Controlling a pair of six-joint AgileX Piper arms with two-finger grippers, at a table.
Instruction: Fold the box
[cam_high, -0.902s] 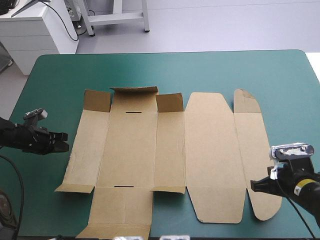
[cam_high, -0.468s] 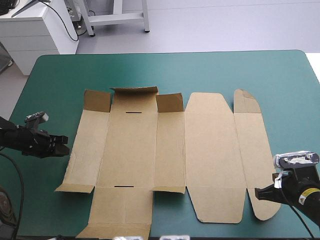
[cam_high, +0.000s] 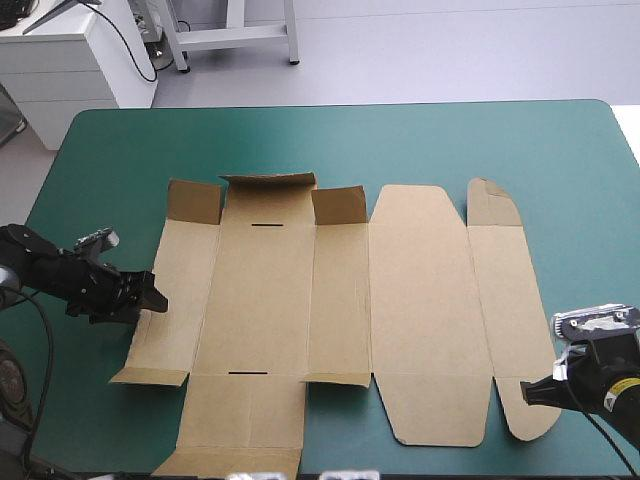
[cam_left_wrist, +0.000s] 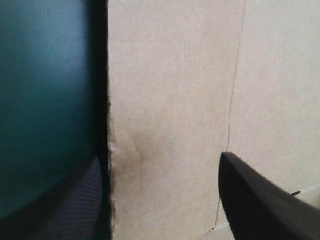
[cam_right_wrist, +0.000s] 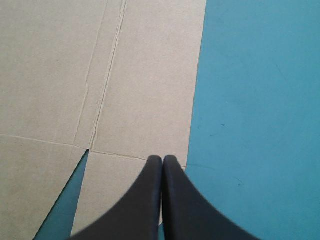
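Observation:
The brown box (cam_high: 330, 300) lies as a flat cut sheet in the middle of the table, with short flaps (cam_high: 268, 183) slightly raised along its far side. My left gripper (cam_high: 152, 297) is at the sheet's left edge. In the left wrist view it (cam_left_wrist: 161, 160) is open, one finger over the teal-green cover and the other over the board (cam_left_wrist: 175, 75), with the edge running between them. My right gripper (cam_high: 528, 393) sits at the near end of the rounded right flap (cam_high: 500, 300). Its shut fingers (cam_right_wrist: 162, 160) point across the board (cam_right_wrist: 100, 75) near that flap's edge.
The teal-green cover (cam_high: 400, 140) shows in a wide band between the box and the table's far edge. The sheet's near-left flap (cam_high: 235, 455) reaches almost to the table's near edge. A strip of cover (cam_high: 590, 250) lies right of the box.
My left gripper has moved right to the box's left edge and its fingers have spread apart. My right gripper has drifted slightly right and nearer, still shut.

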